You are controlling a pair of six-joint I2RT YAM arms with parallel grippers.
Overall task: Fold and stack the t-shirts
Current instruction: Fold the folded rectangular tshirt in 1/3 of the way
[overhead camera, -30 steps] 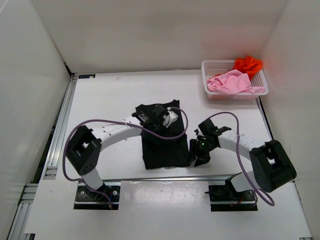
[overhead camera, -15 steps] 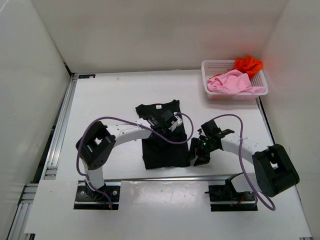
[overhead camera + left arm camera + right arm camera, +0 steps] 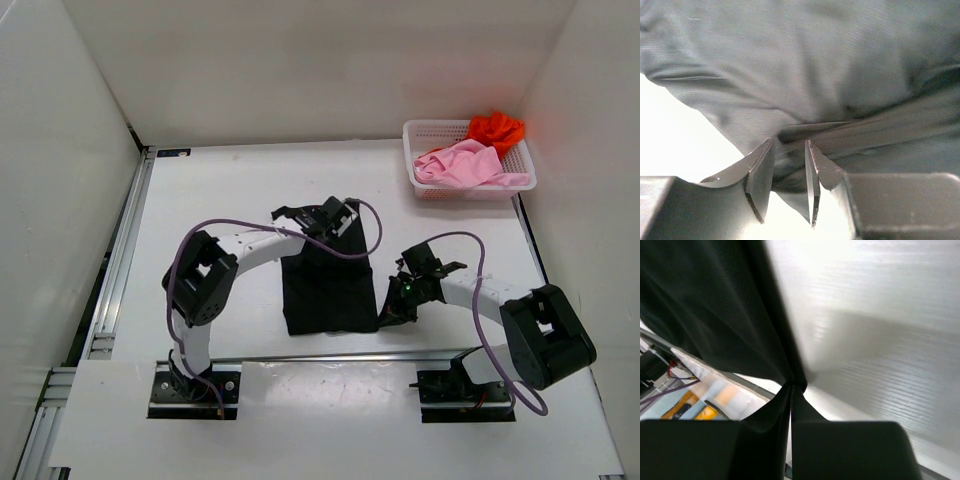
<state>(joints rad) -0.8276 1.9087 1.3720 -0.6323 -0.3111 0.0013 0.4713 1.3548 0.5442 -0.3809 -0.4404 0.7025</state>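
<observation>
The black t-shirt lies partly folded on the white table between the arms. My left gripper is at the shirt's left edge. In the left wrist view its jaws are narrowed onto a bunched fold of the dark cloth. My right gripper is at the shirt's near right corner. In the right wrist view its jaws are shut, pinching an edge of the black cloth. The pink t-shirt and the orange-red t-shirt lie crumpled in the basket.
A white mesh basket stands at the back right corner by the right wall. White walls enclose the table on three sides. A metal rail runs along the left edge. Purple cables loop over both arms.
Only the right gripper has closed onto the black t-shirt. The left gripper has shifted toward the shirt's far edge, and the cloth there has bunched up. The right arm has barely moved.
</observation>
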